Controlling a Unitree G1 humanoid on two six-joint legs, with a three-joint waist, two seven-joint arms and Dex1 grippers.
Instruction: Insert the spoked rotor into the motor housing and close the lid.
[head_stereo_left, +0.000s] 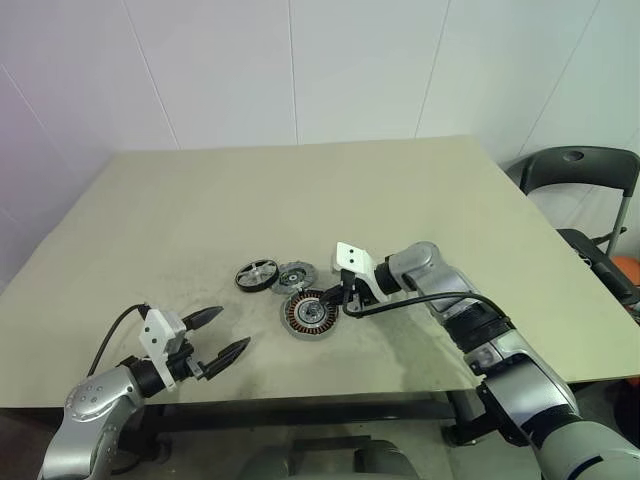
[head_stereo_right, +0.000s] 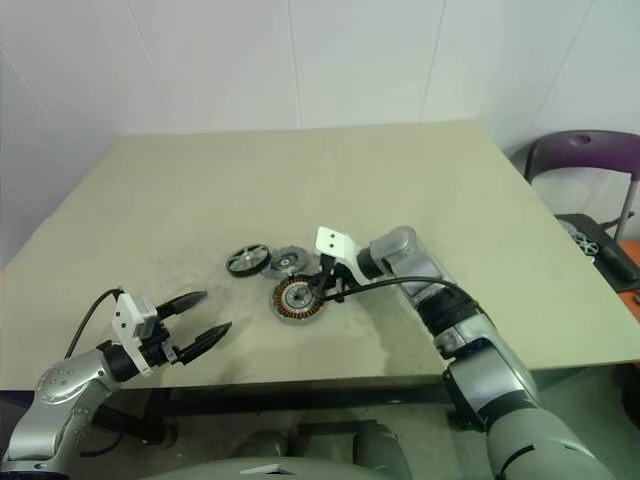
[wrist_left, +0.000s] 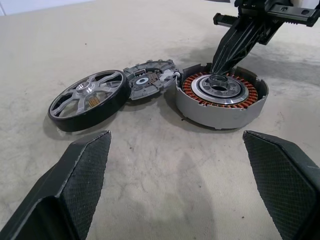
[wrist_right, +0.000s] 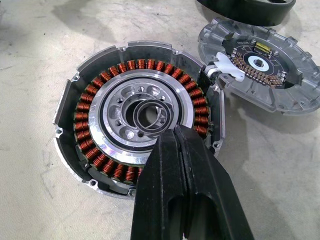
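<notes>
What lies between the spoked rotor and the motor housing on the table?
The grey lid lies between the spoked rotor and the motor housing, seen in the left wrist view.

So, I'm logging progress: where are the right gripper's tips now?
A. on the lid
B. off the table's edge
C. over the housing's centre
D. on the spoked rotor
C: the right gripper, fingers shut on a small metal ring, points at the bearing centre of the housing; the rotor and lid lie beside it, untouched.
</notes>
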